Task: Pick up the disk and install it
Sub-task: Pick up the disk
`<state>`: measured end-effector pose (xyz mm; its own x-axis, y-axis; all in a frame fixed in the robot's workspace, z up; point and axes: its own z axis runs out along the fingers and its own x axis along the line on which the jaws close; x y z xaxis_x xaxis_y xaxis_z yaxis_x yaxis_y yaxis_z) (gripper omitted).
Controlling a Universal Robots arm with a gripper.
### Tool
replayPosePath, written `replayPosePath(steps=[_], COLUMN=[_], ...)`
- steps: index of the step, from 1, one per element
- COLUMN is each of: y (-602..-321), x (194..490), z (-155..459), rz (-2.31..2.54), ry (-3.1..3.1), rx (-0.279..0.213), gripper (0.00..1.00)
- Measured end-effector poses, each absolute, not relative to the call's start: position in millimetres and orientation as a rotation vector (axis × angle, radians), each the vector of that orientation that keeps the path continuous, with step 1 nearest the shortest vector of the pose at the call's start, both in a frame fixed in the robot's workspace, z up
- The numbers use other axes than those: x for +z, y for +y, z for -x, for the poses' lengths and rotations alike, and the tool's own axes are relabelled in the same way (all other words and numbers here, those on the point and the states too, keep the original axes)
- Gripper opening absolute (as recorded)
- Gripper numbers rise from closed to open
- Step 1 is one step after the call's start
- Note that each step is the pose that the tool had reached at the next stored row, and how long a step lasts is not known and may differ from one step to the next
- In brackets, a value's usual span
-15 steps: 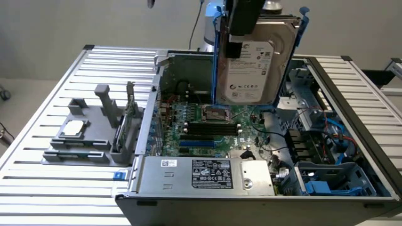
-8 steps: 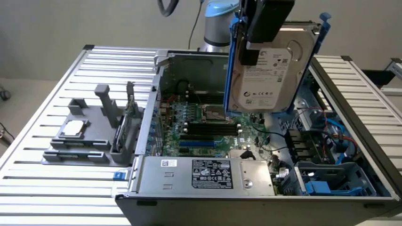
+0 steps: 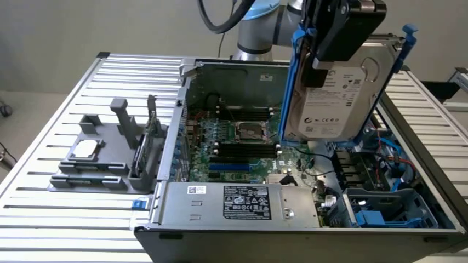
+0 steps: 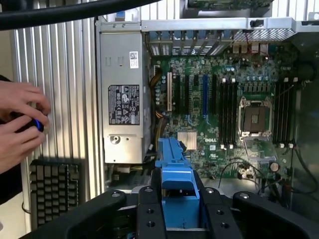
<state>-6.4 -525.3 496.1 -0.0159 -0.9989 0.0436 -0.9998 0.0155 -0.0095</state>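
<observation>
On the slatted metal table we have the open computer case, side panel off. The motherboard lies exposed inside, with the empty CPU socket near its middle. The silver labelled power-supply box sits along the case's near wall in the exterior view. The grey fixture stands on the table at the exterior view's left, beside the case.

We see the disk up in the air above the case interior. It hangs roughly upright, label facing the exterior camera, touching nothing below. Its blue carrier frames both long edges. The gripper is clamped on that carrier, black fingers pressed against either side of it in the wrist view.

A blue drive bay sits in the case corner at the exterior view's right. In the wrist view, a keyboard lies on the table near its edge, and a person's hands hold a small dark device above it. A small square chip rests in the fixture.
</observation>
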Motion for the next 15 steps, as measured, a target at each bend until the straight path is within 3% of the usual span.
replayPosePath(steps=[15], y=[-563.6], x=[496.1], z=[-36.0], rz=[-2.183], ry=[-2.217], rx=[0.050], gripper=[0.32])
